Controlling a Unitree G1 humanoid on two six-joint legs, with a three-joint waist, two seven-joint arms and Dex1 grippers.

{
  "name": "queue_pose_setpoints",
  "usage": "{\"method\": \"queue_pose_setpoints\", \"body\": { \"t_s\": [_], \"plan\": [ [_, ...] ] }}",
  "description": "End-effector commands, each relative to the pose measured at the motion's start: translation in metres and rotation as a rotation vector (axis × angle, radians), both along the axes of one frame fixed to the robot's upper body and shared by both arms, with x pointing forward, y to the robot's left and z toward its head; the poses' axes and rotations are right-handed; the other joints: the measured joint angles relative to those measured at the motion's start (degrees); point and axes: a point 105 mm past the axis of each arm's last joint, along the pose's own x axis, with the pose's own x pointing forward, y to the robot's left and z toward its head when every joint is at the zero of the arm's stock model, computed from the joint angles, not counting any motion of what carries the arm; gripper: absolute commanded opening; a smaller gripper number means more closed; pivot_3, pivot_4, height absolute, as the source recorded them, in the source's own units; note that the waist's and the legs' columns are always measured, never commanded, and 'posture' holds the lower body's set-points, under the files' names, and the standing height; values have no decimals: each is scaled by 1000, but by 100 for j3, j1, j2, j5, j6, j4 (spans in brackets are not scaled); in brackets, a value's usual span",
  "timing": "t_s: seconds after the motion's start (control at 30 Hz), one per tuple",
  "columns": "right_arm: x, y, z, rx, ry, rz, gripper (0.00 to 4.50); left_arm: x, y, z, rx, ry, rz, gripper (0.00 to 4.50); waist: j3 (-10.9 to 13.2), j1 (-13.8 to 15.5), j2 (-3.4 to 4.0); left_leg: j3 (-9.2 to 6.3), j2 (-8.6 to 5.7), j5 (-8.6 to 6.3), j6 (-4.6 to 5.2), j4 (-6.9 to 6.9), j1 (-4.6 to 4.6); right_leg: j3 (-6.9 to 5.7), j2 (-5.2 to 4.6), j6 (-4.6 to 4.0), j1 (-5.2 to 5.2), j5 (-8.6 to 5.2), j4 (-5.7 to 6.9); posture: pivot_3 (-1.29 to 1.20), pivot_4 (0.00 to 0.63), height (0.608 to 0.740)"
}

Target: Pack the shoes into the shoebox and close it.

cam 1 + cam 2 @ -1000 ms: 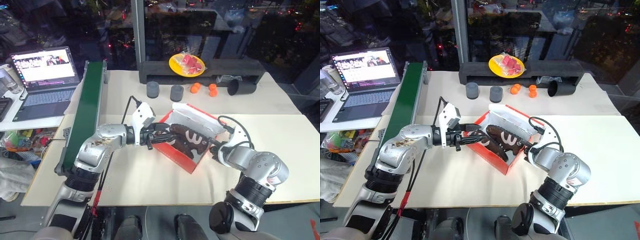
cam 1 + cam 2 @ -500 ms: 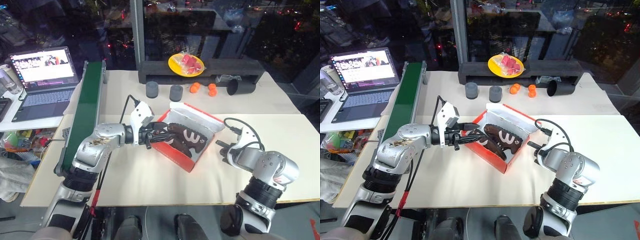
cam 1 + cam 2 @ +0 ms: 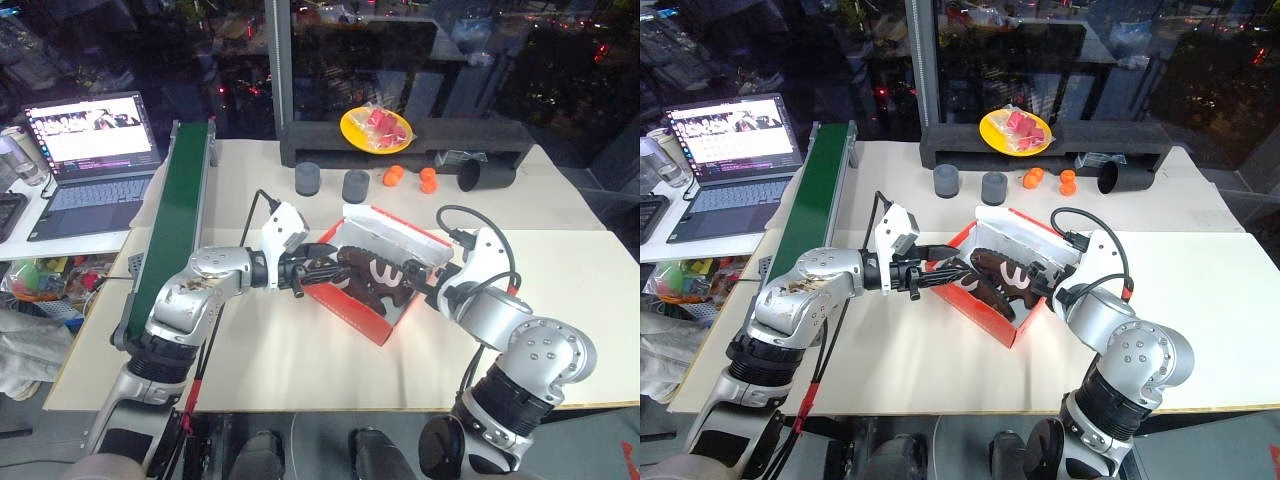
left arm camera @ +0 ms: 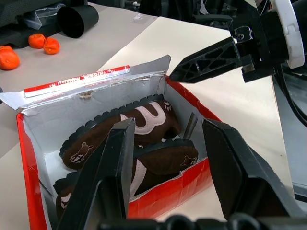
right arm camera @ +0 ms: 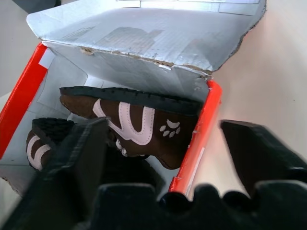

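1. The shoebox [image 3: 375, 275] sits on the cream table [image 3: 560, 290], red-orange outside and white inside, with its lid flap [image 5: 153, 36] standing open at the far side.
2. The 2 shoes [image 4: 127, 129] lie on their sides inside the shoebox, dark brown with pale curved markings and paw prints, soles toward the lid side.
3. The left gripper [image 3: 318, 272] reaches in level from the left end of the shoebox; its jaws stand partly apart. In the left wrist view its 2 fingers [image 4: 110, 167] frame the nearer shoe, but whether they pinch it I cannot tell.
4. The right gripper [image 3: 1038, 278] hangs at the right end of the shoebox, just above the box's rim, pointing forward and down. Its jaws are spread wide with nothing between them; in the right wrist view its fingers [image 5: 76, 158] straddle the red end wall.
5. Behind the shoebox, 2 grey cylinders [image 3: 330, 183] stand near 4 small orange balls [image 3: 410, 177] and a black cup [image 3: 485, 175] lying on its side.
6. A yellow plate [image 3: 375, 127] with red pieces rests on a dark ledge [image 3: 480, 140] at the table's far edge.
7. A green conveyor [image 3: 180, 215] runs along the left of the table, with an open laptop [image 3: 90, 160] beyond it.
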Motion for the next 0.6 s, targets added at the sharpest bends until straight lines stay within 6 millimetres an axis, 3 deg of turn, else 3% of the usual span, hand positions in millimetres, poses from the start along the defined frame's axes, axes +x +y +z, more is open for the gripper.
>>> {"method": "queue_pose_setpoints", "body": {
  "t_s": [0.03,0.4,0.5,0.6],
  "plan": [
    [-3,1,-5,-29,26,27,4478,-4,-3,10,-12,-36,-12,2361,0,-2,0,0,0,0,0,0,0,0,0,0,1,0,1,0,150,740],
    [-2,22,-35,84,174,65,4478,-3,-3,9,-17,-29,-3,2361,0,-30,0,-1,3,0,0,0,2,0,4,0,0,0,1,0,150,740],
    [1,33,-36,145,195,75,3847,-3,-3,10,-17,-29,-2,2361,0,-15,0,-1,0,0,0,0,0,0,1,0,2,0,-4,0,150,740],
    [2,39,-34,159,196,83,2851,-2,-3,10,-18,-30,2,2361,0,-18,1,-2,0,0,0,0,-3,-2,1,0,1,0,-5,0,150,740]
  ]
}}
